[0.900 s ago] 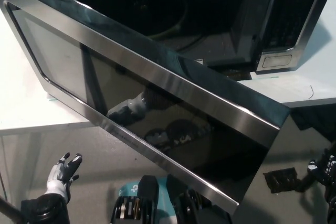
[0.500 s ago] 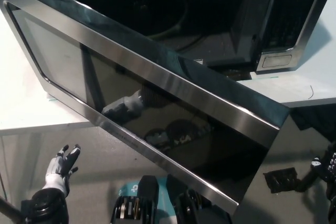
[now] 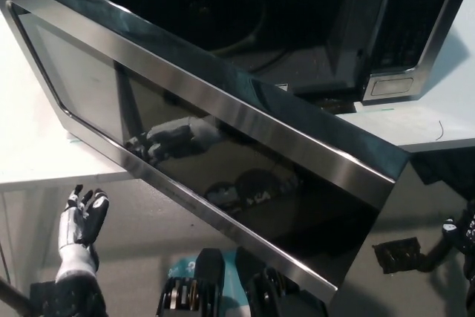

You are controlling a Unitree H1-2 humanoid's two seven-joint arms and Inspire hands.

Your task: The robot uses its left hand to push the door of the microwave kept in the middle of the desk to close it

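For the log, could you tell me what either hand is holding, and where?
Nothing: the left hand is open, clear of the microwave door; the right hand is unclear.

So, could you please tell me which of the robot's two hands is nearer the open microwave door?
The white left hand, raised open below the microwave door; the black right hand sits at the far right edge.

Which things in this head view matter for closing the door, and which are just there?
In the job:
- microwave door, open
- microwave body
- left hand, open, short of the door

Just there:
- right hand, resting at the right edge
- desk
- floor
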